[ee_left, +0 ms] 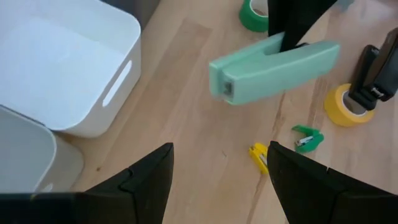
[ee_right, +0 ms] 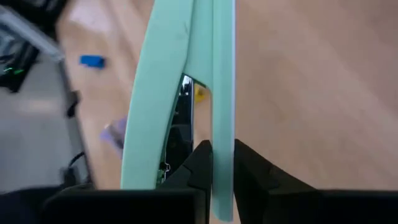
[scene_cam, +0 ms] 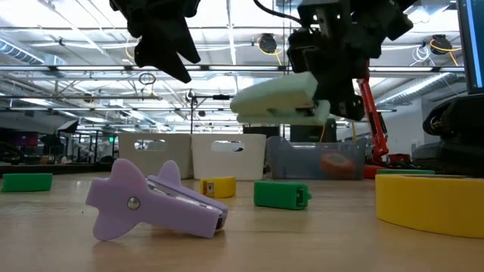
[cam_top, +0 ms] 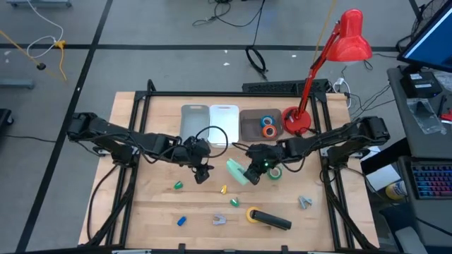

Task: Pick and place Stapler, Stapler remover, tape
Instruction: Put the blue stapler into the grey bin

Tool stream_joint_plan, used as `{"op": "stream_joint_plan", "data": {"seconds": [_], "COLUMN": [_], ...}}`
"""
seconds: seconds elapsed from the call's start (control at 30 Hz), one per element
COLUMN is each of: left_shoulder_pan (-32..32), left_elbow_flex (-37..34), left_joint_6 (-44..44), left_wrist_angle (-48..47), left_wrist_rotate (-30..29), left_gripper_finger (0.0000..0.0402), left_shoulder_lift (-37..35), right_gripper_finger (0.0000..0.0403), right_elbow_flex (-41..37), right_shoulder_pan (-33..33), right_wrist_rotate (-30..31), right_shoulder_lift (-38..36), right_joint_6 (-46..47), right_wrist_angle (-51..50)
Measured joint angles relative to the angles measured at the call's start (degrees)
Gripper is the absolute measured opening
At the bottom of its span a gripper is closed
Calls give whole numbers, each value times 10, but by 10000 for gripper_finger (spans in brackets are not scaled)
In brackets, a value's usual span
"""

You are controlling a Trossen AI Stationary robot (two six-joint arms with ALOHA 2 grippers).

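Workshop floor with cables around a wooden table [cam_top: 148, 204]; bins in a row at 12 o'clock, a red desk lamp [cam_top: 332, 63] at the 1 o'clock corner.

Right hand [cam_top: 252, 171] near table centre — clamped on the mint-green stapler [cam_top: 237, 171], carried clear of the wood in the low view. Its two fingers pinch one long edge of the stapler in the right wrist view.

Left hand [cam_top: 203, 171] just at 9 o'clock of the stapler, fingers spread wide, holding nothing, hovering above the wood.

Progress: early to middle, by my reading.
- Clear bin [cam_top: 258, 125] holds the blue tape roll [cam_top: 268, 121] and orange tape roll [cam_top: 269, 130] — likely done.
- Grey bin [cam_top: 193, 124] and white bin [cam_top: 224, 121] look empty.
- Green tape roll [cam_top: 274, 171] on the table just at 3 o'clock of the right hand; yellow tape roll [cam_top: 252, 214] near 6 o'clock, touching the black stapler [cam_top: 272, 220].
- Purple staple remover [cam_top: 219, 219] and grey staple remover [cam_top: 304, 202] lie loose near the front edge; a small green stapler too.
- Small green and yellow staplers scattered, a small blue thing too.

Left to do: bin this stapler, the black one, the small ones, two tapes, the removers.
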Motion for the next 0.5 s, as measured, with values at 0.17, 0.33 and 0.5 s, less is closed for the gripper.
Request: {"op": "stream_joint_plan", "data": {"seconds": [0.17,0.33,0.5], "left_shoulder_pan": [0,0,-1], "left_elbow_flex": [0,0,0], "left_joint_6": [45,90,160], "left_wrist_angle": [1,5,36], "left_wrist_rotate": [0,0,-1], "left_gripper_finger": [257,257,257], "left_shoulder_lift": [0,-1,-4], "right_gripper_finger": [29,29,29], "right_elbow_flex": [0,0,0], "right_shoulder_pan": [-25,-55,-77], "right_wrist_rotate": [-76,-136,-182], "right_shoulder_lift": [-1,0,0], "right_joint_6": [9,37,72], "right_wrist_angle": [50,64,106]}}
